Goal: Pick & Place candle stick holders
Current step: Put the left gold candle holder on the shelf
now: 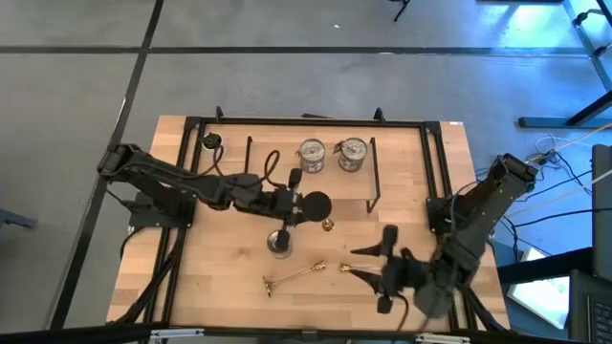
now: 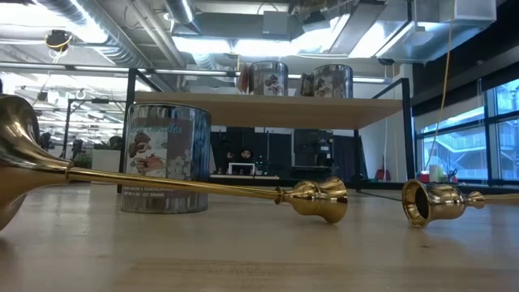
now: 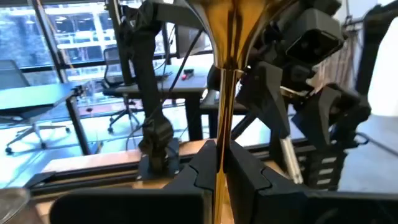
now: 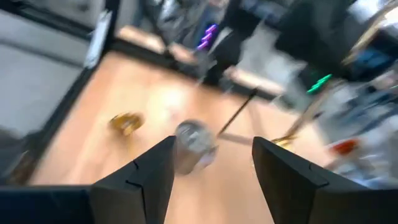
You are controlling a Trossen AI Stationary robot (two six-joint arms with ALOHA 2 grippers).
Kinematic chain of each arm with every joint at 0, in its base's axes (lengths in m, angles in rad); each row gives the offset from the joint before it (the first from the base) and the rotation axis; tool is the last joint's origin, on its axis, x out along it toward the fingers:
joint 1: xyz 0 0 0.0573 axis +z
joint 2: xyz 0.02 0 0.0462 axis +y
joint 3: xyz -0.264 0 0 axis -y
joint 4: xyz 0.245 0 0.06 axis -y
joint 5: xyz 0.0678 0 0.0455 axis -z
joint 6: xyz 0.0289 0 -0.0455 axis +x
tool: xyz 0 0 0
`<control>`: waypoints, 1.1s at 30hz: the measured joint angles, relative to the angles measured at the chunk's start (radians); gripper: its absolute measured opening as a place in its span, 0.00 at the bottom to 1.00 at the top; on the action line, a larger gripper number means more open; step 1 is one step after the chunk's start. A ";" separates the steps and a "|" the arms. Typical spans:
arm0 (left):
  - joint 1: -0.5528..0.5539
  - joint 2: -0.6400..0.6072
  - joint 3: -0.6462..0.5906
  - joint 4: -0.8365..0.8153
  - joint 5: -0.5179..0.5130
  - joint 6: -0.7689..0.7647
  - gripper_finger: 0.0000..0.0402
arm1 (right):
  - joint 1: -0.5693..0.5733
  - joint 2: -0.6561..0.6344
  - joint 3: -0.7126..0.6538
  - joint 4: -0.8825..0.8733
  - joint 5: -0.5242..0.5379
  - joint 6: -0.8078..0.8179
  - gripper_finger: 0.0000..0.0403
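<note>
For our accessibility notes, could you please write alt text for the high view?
Seen from above, the left gripper holds a gold candle stick upside down at mid-table, over a silvery cup. The right gripper lies open near the front edge, beside another gold stick lying flat; two more cups stand on a black wire rack.

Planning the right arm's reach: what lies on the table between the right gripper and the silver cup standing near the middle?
In the high view, between the right gripper and the silver cup, only two gold candlesticks lie on the wood.
</note>
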 joint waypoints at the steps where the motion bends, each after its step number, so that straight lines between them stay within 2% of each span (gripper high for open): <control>1: 0.000 -0.008 -0.012 0.006 -0.006 0.006 0.03 | -0.024 -0.001 0.000 -0.024 -0.061 0.020 0.53; 5: 0.004 -0.040 -0.027 -0.009 -0.013 0.011 0.03 | -0.103 0.004 -0.020 -0.028 -0.262 -0.048 0.53; 9: 0.030 -0.046 -0.044 -0.078 -0.012 0.002 0.03 | -0.180 -0.009 -0.023 -0.041 -0.373 -0.148 0.53; 12: 0.065 -0.075 -0.045 -0.076 0.010 0.009 0.03 | -0.275 -0.074 -0.030 -0.059 -0.485 -0.204 0.53; 15: 0.084 -0.104 -0.040 -0.086 0.014 0.026 0.03 | -0.378 -0.189 -0.116 0.075 -0.719 -0.289 0.52; 18: 0.091 -0.100 -0.042 -0.132 0.018 0.037 0.03 | -0.472 -0.332 -0.295 0.327 -0.916 -0.336 0.50; 20: 0.091 -0.100 -0.043 -0.146 0.023 0.037 0.03 | -0.543 -0.425 -0.425 0.497 -0.948 -0.327 0.49; 23: 0.091 -0.100 -0.043 -0.155 0.040 0.028 0.03 | -0.648 -0.527 -0.588 0.705 -0.860 -0.260 0.48; 26: 0.097 -0.098 -0.043 -0.162 0.077 0.005 0.03 | -0.706 -0.584 -0.649 0.773 -0.823 -0.207 0.48; 29: 0.117 -0.098 -0.043 -0.155 0.122 -0.012 0.03 | -0.719 -0.595 -0.661 0.752 -0.875 -0.205 0.48; 33: 0.141 -0.098 -0.043 -0.150 0.121 -0.013 0.03 | -0.714 -0.585 -0.661 0.756 -1.044 -0.208 0.48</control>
